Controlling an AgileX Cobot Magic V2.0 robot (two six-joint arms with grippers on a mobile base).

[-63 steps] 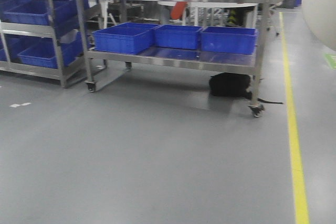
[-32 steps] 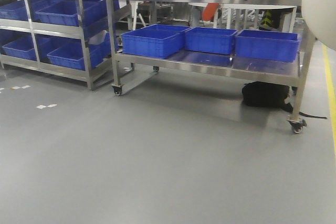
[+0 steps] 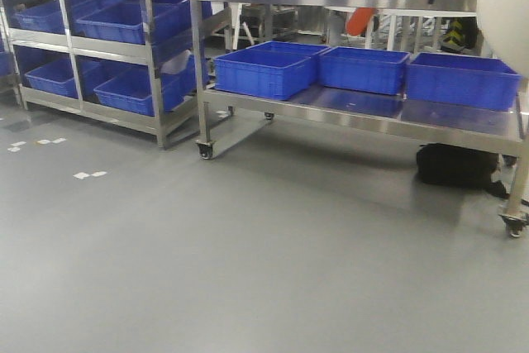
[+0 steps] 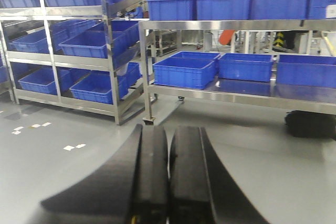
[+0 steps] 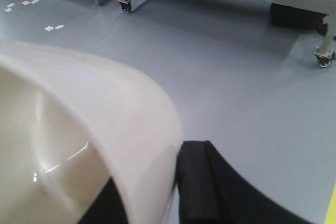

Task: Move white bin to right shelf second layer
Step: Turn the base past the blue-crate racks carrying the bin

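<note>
The white bin (image 5: 105, 124) is a cream glossy tub that fills the lower left of the right wrist view. My right gripper (image 5: 157, 195) is shut on its wall, with one black finger (image 5: 195, 182) outside and the other inside. The bin's rounded side also shows at the right edge of the front view (image 3: 506, 6), held up in the air. My left gripper (image 4: 169, 145) is shut and empty, pointing over the grey floor. No level of white roller tracks shows in any view.
A wheeled steel cart (image 3: 372, 115) with blue crates (image 3: 264, 72) stands ahead, a black bag (image 3: 459, 164) under it. A steel rack (image 3: 157, 55) with several blue crates stands at the left. White marks (image 3: 89, 175) dot the grey floor.
The whole scene has slid to the right and grown in the front view. More of the left rack has come into view. The bin stays at the right edge.
</note>
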